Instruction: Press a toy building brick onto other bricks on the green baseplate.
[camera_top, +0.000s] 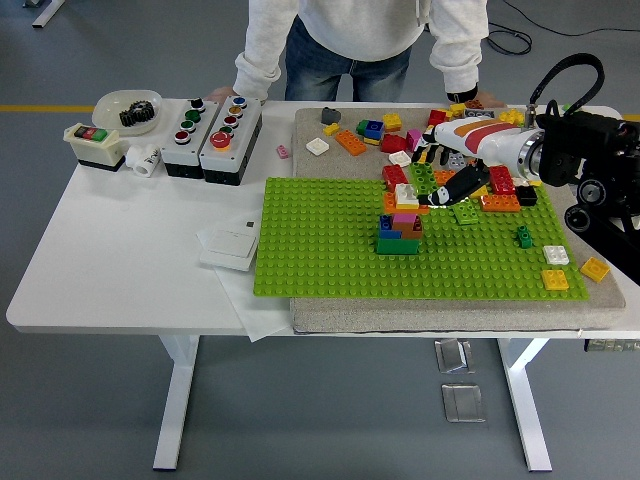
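White table (120, 260) on grey floor (80, 400) bears green baseplate (330, 250).

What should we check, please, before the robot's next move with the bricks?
1. Right hand is over the green baseplate's far edge, near the stacked bricks: ok.
2. Brick held in the hand: none; the fingers are half open.
3. Stack sits upright on the baseplate: ok.
4. Loose bricks crowd the hand's working area: not ok.
5. Person's hands rest on the table's far edge, close to the arm: not ok.
6. Left arm: not in view, cannot tell.
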